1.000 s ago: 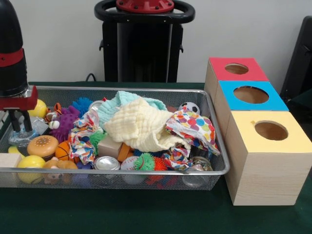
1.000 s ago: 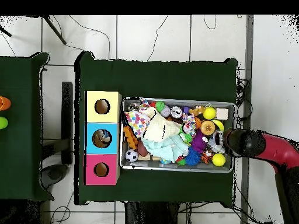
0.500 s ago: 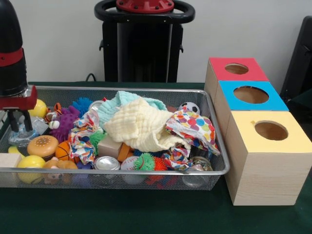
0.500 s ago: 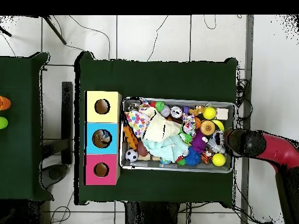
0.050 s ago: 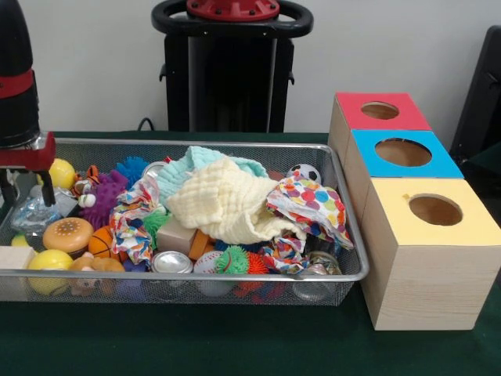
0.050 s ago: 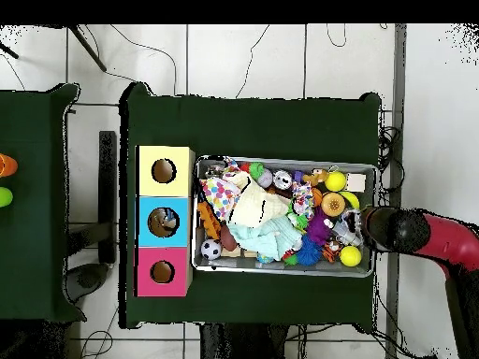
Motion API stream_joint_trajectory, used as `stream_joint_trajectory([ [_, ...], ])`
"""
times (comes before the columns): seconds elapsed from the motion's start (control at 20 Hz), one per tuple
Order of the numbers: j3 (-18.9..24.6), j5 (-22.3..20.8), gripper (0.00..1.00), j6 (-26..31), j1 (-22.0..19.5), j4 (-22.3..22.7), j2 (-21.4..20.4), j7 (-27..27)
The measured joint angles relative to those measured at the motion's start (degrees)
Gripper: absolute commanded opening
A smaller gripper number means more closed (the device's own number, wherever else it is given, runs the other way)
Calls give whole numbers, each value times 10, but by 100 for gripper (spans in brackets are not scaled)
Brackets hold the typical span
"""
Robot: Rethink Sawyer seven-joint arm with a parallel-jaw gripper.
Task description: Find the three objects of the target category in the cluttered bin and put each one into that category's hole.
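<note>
- pincer hangs at the wire bin's 9 o'clock end, over a clear crumpled plastic piece; it is open and grips nothing.
- yellow cloth heaps mid-bin.
- three holed boxes at 3 o'clock.

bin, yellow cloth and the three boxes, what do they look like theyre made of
Bin: fine wire mesh with a shiny rim, probably steel; the toys show through its wall.
Yellow cloth: soft crinkled fabric, likely cotton muslin, matte and rumpled.
Boxes: pale wood by the visible grain on the sides, with flat matte red, blue and yellow tops, painted or covered.
</note>
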Motion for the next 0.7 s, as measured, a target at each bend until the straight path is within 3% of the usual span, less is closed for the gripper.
stream_joint_trajectory([
  [0.35, 0, 1, 100, 0, 0, 19, -22, 0],
  [0.7, -4, 1, 100, -1, 0, 24, -12, 0],
])
